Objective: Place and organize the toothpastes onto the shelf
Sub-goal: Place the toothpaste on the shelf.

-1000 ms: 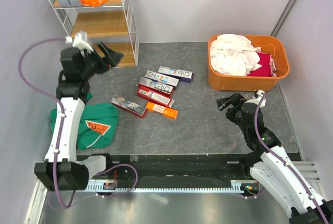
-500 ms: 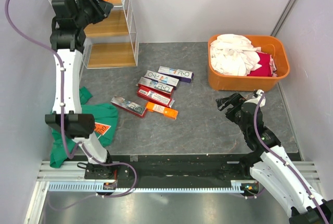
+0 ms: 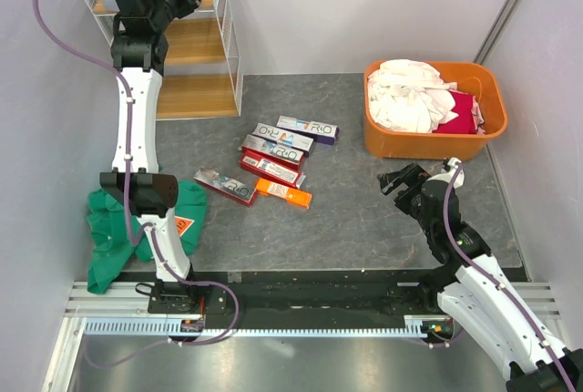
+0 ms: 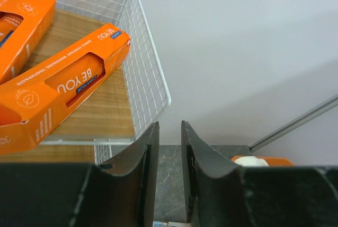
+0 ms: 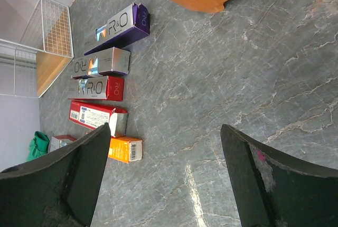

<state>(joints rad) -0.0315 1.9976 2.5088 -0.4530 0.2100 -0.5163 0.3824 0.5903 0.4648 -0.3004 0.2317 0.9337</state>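
At least 2 orange toothpaste cartons (image 4: 68, 82) sat on the top tier of the shelf (image 3: 196, 96), 6 cartons (image 3: 273, 149) lay on the table (image 3: 364, 201); the left gripper (image 4: 168, 132) was clenched empty, the right gripper (image 5: 165, 129) gaped.

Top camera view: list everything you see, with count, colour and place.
slim rectangular toothpaste cartons: six, purple, silver, red, orange; clustered mid-table.
orange cardboard toothpaste cartons: at least two, orange; shelf's top tier.
white wire-frame shelf with wooden boards: one, white and light wood; far left corner.
orange plastic tub: one, orange; far right, holding white and dark red laundry.
green cloth: one, green; near left.
grey stone-patterned table: one, grey; under everything.
left pincer: one, black; shut, empty, at the top tier.
right pincer: one, black; open, empty, above the table's right side.
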